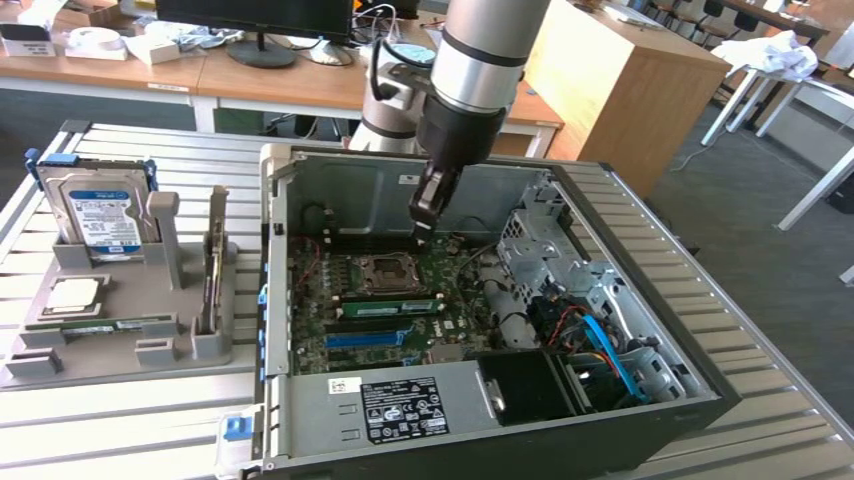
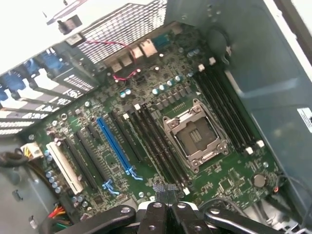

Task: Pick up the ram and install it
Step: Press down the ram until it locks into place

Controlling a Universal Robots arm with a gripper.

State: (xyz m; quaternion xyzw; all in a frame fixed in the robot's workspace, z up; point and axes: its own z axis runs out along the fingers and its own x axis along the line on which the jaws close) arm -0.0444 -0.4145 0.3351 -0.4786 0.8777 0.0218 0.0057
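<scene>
Computer case [image 1: 694, 400]: lies open on its side on the slatted table [image 1: 120, 420], and the processor socket [image 1: 380, 270] sits near the middle of its floor.
Arm [image 1: 474, 60]: reaches down into the case from above, just behind the socket.
Motherboard [image 1: 461, 265]: green, surrounds the socket on all sides; in the wrist view [image 2: 229, 180] the socket [image 2: 195, 136] is open and bare.
Grey holder [image 1: 134, 300]: outside the case, well off to the exterior view's left of the socket.
Hard drive [image 1: 100, 215]: upright in the holder, on its far side from the socket.
Blue slot strip [image 1: 367, 338]: lies parallel to the socket's near edge, two rows out; also in the wrist view [image 2: 114, 144].
Ram [image 1: 387, 303]: green stick with dark chips, standing on the board between the socket and the blue slot strip, just beside the socket.
Second green stick [image 1: 100, 325]: lying flat in the holder.
Gripper [image 1: 422, 235]: fingers pressed together with nothing between them, hovering just behind the socket, clear of the ram; wrist view [image 2: 165, 187] shows the tips meeting.
</scene>
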